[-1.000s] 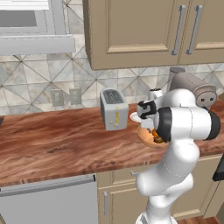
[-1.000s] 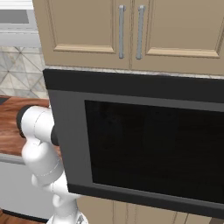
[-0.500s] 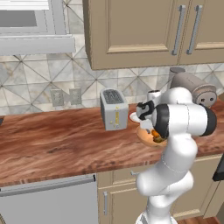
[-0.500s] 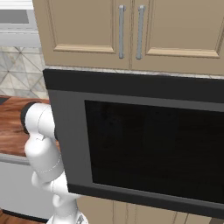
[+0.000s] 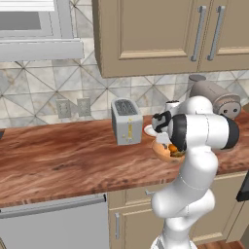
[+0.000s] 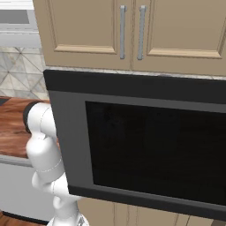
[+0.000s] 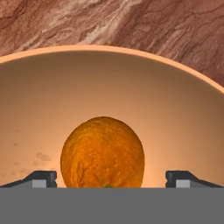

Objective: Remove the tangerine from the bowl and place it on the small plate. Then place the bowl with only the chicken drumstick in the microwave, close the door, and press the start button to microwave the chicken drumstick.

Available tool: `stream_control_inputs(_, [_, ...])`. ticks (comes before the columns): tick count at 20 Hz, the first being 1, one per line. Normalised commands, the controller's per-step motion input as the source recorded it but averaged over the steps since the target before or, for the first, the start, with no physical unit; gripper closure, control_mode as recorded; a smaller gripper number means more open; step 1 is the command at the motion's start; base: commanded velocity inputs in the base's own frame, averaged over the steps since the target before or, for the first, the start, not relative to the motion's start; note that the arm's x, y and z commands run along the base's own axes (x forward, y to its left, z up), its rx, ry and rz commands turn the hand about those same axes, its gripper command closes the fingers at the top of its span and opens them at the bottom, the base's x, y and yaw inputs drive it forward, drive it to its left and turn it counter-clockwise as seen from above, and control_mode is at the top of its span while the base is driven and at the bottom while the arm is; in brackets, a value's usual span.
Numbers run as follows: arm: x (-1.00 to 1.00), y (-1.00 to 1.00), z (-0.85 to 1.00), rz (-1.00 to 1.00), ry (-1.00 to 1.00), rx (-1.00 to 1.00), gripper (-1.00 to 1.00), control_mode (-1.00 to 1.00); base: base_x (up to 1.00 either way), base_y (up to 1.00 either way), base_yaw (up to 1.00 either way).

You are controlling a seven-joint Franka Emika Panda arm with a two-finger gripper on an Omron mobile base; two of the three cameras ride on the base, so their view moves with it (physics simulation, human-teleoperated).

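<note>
A tan bowl (image 5: 162, 151) stands on the wooden counter in front of my arm, with the orange tangerine (image 5: 172, 148) inside it. In the hand view the tangerine (image 7: 102, 152) lies low in the bowl (image 7: 109, 49), right in front of the camera. My gripper (image 7: 112, 179) is open, its two fingertips (image 7: 43, 178) standing one on each side of the fruit, apart from it. From the left base view the gripper (image 5: 167, 141) points down into the bowl. A small white plate (image 5: 150, 130) lies just behind the bowl. My arm hides the rest of the bowl's inside.
A silver toaster (image 5: 126, 121) stands left of the plate and a grey appliance (image 5: 214, 95) at the back right. The open microwave door (image 6: 145, 145) hangs close in front of the right base camera. Cupboards (image 5: 160, 34) hang above the counter (image 5: 63, 155).
My arm has shifted slightly to the left over the bowl. The bowl, tangerine and plate have stayed where they were.
</note>
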Motion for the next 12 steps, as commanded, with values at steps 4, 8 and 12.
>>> stream_control_inputs(4, [0.00,0.00,-0.08,0.00,0.00,0.00,1.00,-1.00,0.00,0.00,0.00])
stream_control_inputs(8, [-0.01,0.00,0.00,0.00,0.00,0.00,1.00,-1.00,0.00,0.00,0.00])
stream_control_inputs(12, [-0.23,0.00,0.43,0.00,-0.12,0.00,1.00,-1.00,0.00,0.00,0.00])
